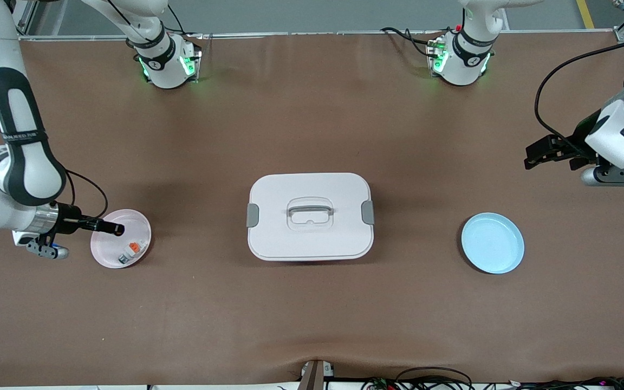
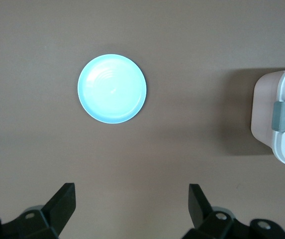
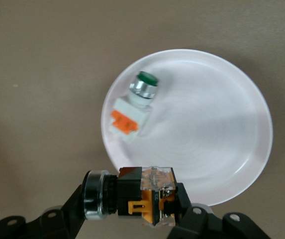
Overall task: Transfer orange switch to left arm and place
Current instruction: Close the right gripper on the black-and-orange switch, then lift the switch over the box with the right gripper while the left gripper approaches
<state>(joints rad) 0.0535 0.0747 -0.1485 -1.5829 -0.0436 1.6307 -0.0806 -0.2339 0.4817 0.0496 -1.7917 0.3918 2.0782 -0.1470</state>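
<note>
Orange switch (image 3: 137, 196): clamped in the closed right gripper (image 1: 118, 229) over the pink plate (image 1: 140, 222), lower left of front frame.

Left gripper (image 2: 132, 204) waits, jaws wide, empty, right edge.

Risks: grip looks near the body's end, so it may twist at handover; a low arc clips the box (image 1: 310, 216), centre.

Obscured: switch's face; contact hidden in front view.

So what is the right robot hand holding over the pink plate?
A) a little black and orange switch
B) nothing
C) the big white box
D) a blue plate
A: the right hand is shut on the orange switch, up over the pink plate.
</note>
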